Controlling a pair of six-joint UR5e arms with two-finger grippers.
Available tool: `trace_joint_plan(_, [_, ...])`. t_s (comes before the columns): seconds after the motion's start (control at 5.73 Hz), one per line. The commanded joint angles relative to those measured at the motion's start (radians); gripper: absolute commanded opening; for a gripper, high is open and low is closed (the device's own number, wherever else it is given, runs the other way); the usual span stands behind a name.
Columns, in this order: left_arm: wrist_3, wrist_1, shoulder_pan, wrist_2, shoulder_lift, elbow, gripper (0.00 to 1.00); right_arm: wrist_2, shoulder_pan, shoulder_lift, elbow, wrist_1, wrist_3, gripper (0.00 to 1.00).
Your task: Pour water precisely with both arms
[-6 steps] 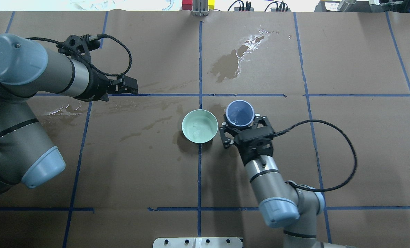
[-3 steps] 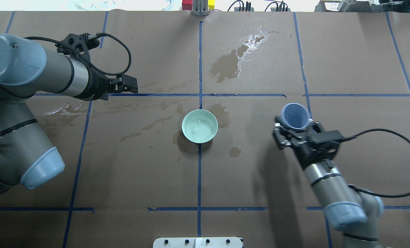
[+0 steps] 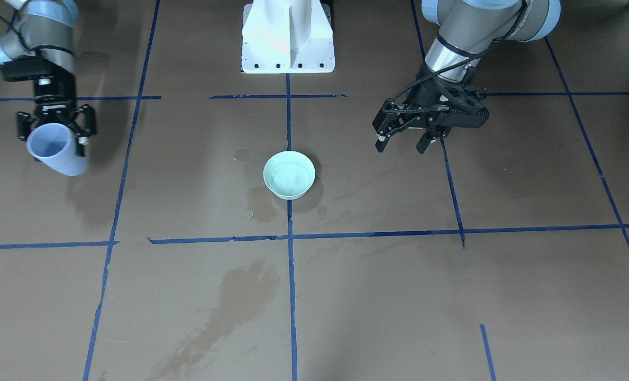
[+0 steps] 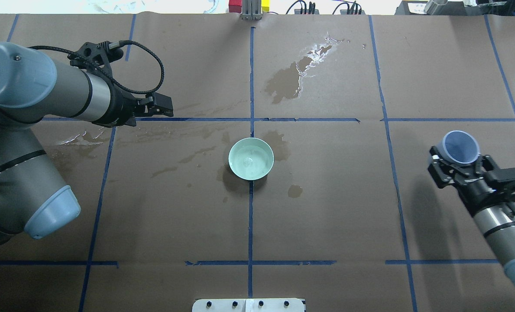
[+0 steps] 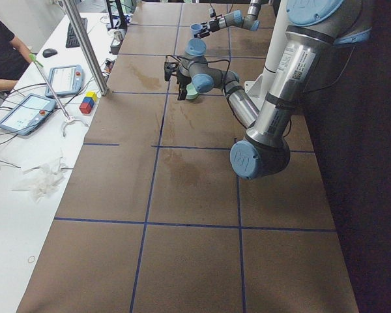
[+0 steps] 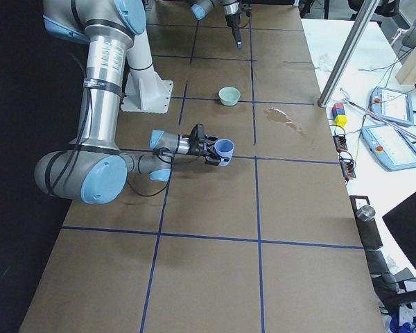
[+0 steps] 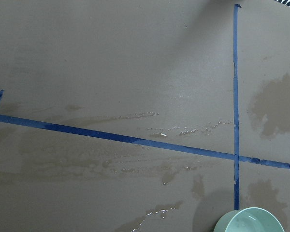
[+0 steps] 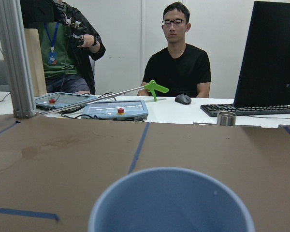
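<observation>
A mint-green bowl stands at the table's middle, with a faint shimmer of water in it. It also shows in the front view and at the bottom of the left wrist view. My right gripper is shut on a blue cup and holds it above the table's far right, well away from the bowl. The cup leans slightly. I cannot tell whether it holds water. My left gripper is open and empty, above the table to the left of the bowl.
Dark damp stains lie beyond the bowl, and smaller ones around it. Blue tape lines divide the brown paper. The white pedestal stands at the near edge. Operators and tablets are past the far edge.
My right arm has carried the blue cup from just beside the bowl far out to the right. The left arm has barely moved.
</observation>
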Motion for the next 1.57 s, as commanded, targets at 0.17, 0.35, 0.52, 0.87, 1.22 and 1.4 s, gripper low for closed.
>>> trace_joint_plan(0.17, [0.000, 0.000, 0.000, 0.000, 0.001, -0.007, 1.00, 0.004, 0.035, -0.051, -0.103, 0.036, 0.120, 0.04])
trace_joint_plan(0.35, [0.000, 0.000, 0.000, 0.000, 0.001, -0.010, 1.00, -0.004, 0.032, -0.039, -0.144, 0.040, 0.132, 0.06])
trace_joint_plan(0.52, [0.000, 0.003, 0.000, 0.000, 0.002, -0.012, 1.00, -0.006, 0.034, 0.004, -0.172, 0.038, 0.132, 0.08])
trace_joint_plan(0.87, [0.000, 0.018, 0.000, 0.000, 0.001, -0.016, 1.00, -0.006, 0.042, 0.012, -0.193, 0.053, 0.134, 0.09])
trace_joint_plan(1.22, [0.000, 0.018, 0.000, 0.000, 0.001, -0.018, 1.00, -0.003, 0.039, 0.024, -0.268, 0.107, 0.140, 0.10])
trace_joint_plan(1.4, [0.000, 0.018, 0.000, 0.000, 0.001, -0.018, 1.00, -0.003, 0.037, 0.029, -0.267, 0.113, 0.140, 0.10])
